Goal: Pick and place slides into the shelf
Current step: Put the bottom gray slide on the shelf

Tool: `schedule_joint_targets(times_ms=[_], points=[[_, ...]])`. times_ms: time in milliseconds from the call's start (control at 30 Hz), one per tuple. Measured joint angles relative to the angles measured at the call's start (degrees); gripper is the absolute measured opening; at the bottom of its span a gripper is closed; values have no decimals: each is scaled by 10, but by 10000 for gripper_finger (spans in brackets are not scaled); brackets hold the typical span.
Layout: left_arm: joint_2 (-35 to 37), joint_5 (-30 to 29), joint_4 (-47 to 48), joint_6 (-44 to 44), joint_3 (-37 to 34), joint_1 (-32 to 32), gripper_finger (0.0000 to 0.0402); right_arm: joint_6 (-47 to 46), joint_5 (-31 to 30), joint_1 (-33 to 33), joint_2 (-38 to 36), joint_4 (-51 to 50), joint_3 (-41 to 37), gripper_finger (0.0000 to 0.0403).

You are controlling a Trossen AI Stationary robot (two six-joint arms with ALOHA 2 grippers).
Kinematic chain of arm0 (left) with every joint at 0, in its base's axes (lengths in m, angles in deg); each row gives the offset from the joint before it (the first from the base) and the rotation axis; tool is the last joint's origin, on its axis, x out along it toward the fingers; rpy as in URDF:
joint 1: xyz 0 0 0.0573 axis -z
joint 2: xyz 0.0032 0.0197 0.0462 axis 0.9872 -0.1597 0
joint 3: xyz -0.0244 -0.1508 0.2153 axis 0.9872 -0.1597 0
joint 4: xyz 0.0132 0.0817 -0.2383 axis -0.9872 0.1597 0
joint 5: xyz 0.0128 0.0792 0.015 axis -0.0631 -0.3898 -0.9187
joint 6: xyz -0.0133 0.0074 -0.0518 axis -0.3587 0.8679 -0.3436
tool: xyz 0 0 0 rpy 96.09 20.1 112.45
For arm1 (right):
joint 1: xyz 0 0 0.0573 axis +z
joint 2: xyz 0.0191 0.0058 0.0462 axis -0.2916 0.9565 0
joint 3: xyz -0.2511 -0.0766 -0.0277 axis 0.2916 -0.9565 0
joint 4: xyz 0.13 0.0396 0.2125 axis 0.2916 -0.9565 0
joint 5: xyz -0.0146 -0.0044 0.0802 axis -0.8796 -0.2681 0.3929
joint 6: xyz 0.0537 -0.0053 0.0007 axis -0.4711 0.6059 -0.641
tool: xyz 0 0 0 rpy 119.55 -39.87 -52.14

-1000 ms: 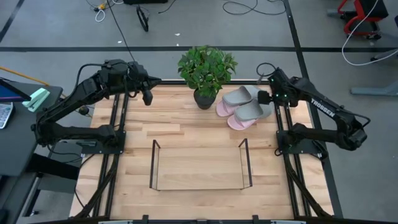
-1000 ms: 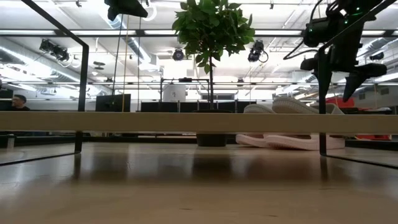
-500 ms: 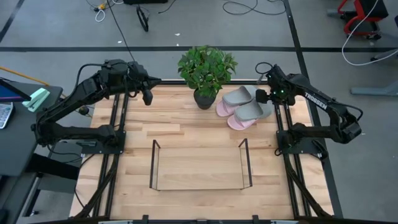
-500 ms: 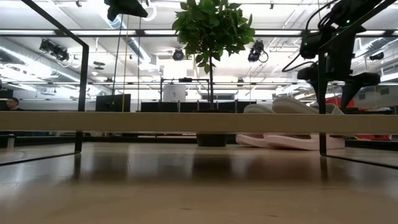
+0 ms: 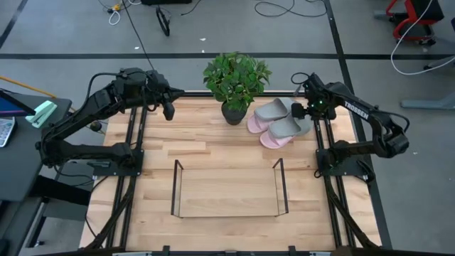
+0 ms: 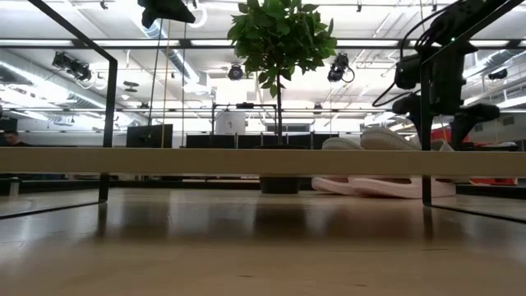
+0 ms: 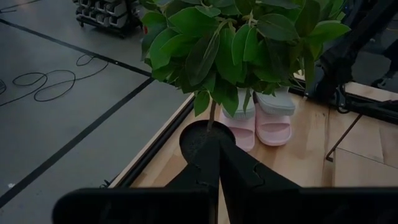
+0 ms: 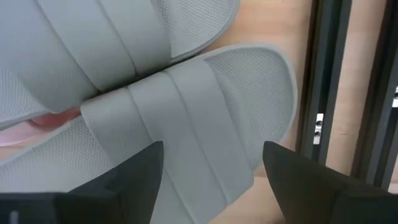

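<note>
Two grey slides (image 5: 279, 119) lie stacked on two pale pink slides (image 5: 260, 132) at the table's far right, beside a potted plant. Both grey slides show in the right wrist view. My right gripper (image 5: 297, 110) (image 8: 211, 180) is open and hovers just above the nearer grey slide's right end. Its fingers stand on either side of the broad strap (image 8: 180, 106); I see no touch. The black wire shelf (image 5: 227, 189) stands at the table's near middle. My left gripper (image 5: 169, 111) (image 7: 217, 168) is shut, raised over the far left of the table.
The potted plant (image 5: 236, 82) stands at the far edge, just left of the slides. Black rails (image 5: 324, 153) run along the table's right and left sides, the right one close beside the slides. Bare wood lies between the slides and the shelf.
My right gripper has sunk a little toward the grey slides and shifted slightly toward the table's left, turning somewhat at the wrist. It has stayed open. The slides and my left arm have kept still.
</note>
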Motion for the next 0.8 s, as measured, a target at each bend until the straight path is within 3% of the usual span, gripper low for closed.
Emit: schedule_joint_targets(times_ms=[800], points=[[0,0,3,0,0,0,25,9,-47,-3,63,5,0,281]])
